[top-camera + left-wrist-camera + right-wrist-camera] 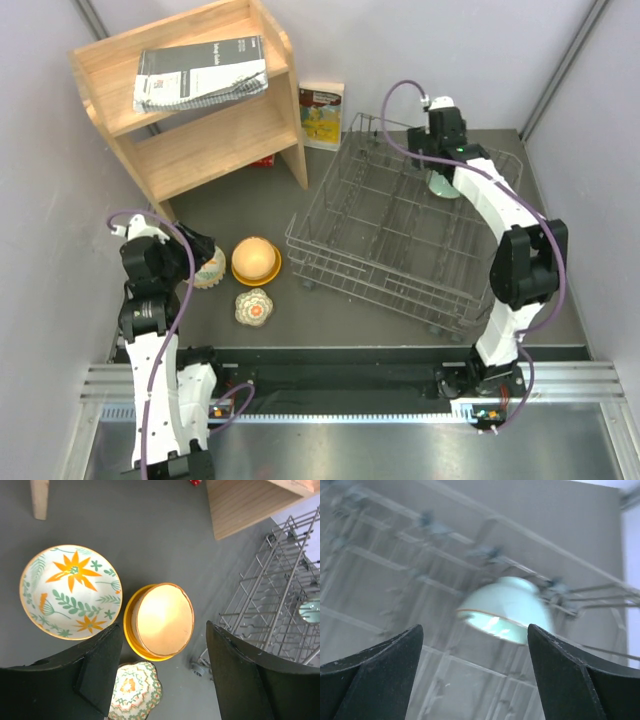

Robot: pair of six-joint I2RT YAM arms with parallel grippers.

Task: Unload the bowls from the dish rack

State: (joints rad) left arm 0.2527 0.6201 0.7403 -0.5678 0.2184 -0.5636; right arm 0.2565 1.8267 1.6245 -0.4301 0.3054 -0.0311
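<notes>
1. By my judgement the unloading is mostly done: four bowls are out on the counter, one is in the dish rack, and that one is all that is left to lift out.
2. The four stand together toward the counter's near-left corner, left of the rack.
   - A round white bowl painted with orange flowers.
   - An orange-yellow bowl, with a tan-peach bowl nested in it.
   - A scalloped patterned bowl, nearest the near edge.
3. The pale teal-green bowl lies tipped on its side among the tines at the rack's far-right end, toward the counter's far-right corner.
4. The right gripper faces that bowl with its jaws spread wide and nothing held. The wrist view is blurred, so I cannot tell how near it is.
5. The left gripper hangs just left of the stacked pair, jaws apart and empty.
6. Count:
   - Bowls: five.
   - Dish rack: one.
   - Wooden shelf: one.
   - Spiral notebook, on the shelf: one.
   - Book, standing at the far edge: one.
</notes>
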